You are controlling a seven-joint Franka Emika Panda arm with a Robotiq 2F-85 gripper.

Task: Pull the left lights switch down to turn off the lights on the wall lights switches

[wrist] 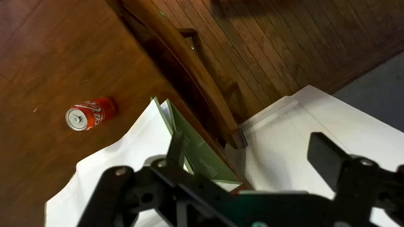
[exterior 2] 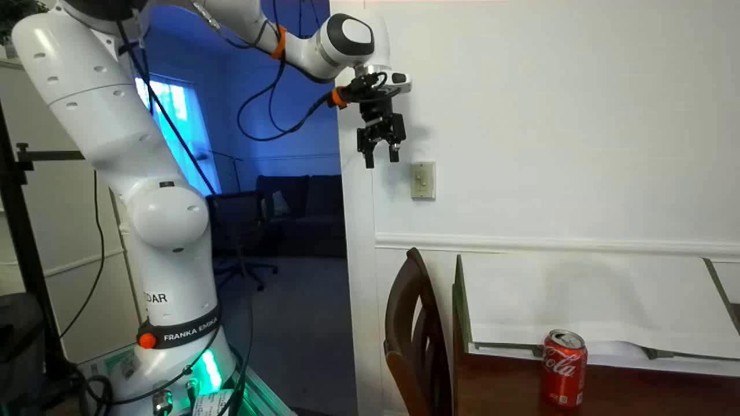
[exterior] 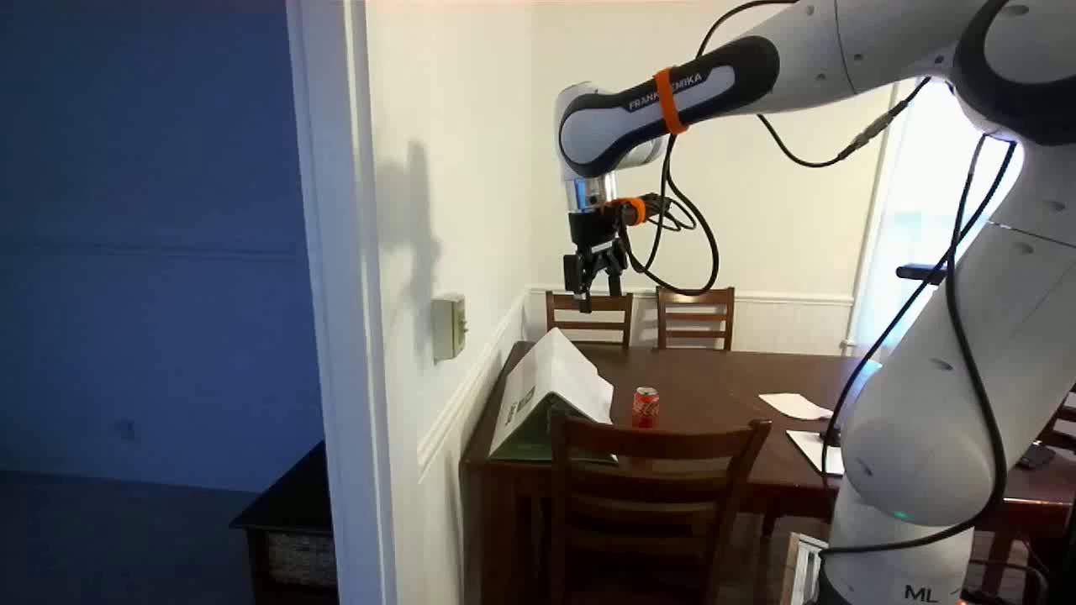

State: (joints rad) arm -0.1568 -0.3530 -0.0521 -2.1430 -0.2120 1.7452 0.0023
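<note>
The tool (exterior 2: 382, 160) is released, its two fingers (exterior 2: 370, 156) spread and pointing down, apart from the white wall (exterior 2: 549, 115). The light switch (exterior 2: 423, 180) sits on that wall, lower than the tool and to its right in an exterior view; its toggles are too small to count surely. On the tabletop (exterior: 698, 378) a red soda can (exterior: 646, 405) stands upright; what it holds cannot be seen. In an exterior view a folded white board (exterior: 580, 380) stands left of the can, partly hidden by the near chair (exterior: 664, 441). Farther left, past the door frame (exterior: 340, 252), a dark cabinet (exterior: 290, 504) holds a woven-looking bin (exterior: 301, 561), partly hidden by the frame, its contents out of sight.
</note>
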